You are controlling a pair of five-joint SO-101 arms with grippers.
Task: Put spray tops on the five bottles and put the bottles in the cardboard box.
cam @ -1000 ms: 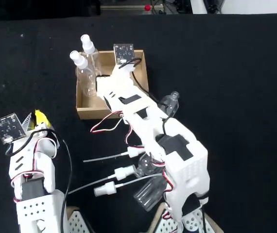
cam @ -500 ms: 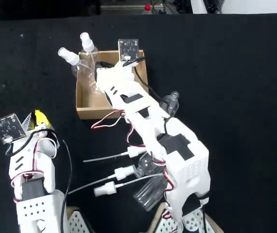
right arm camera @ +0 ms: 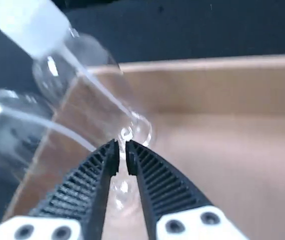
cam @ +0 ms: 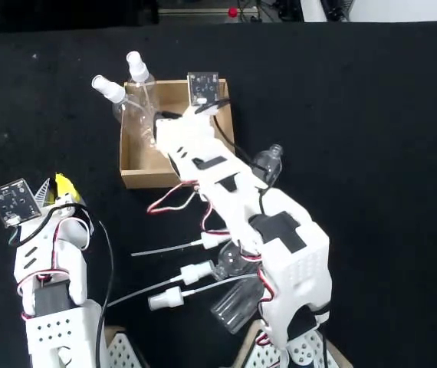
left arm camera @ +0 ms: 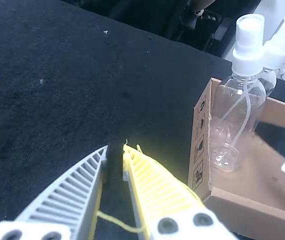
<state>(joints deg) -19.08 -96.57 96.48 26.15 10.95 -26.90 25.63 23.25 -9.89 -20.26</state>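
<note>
My right gripper [right arm camera: 121, 147] is down inside the cardboard box [cam: 138, 179], fingers almost together with nothing between them, tips just by the base of the tilted bottle [cam: 126, 111]. That one leans out over the box's left wall. An upright capped bottle [cam: 145, 88] stands beside it in the far left corner. My left gripper [left arm camera: 115, 150] hangs over the table [cam: 372, 153] near the box, fingers nearly closed, empty. An uncapped bottle [cam: 267, 162] stands just right of the box, and loose spray tops [cam: 195, 272] lie between my arms
</note>
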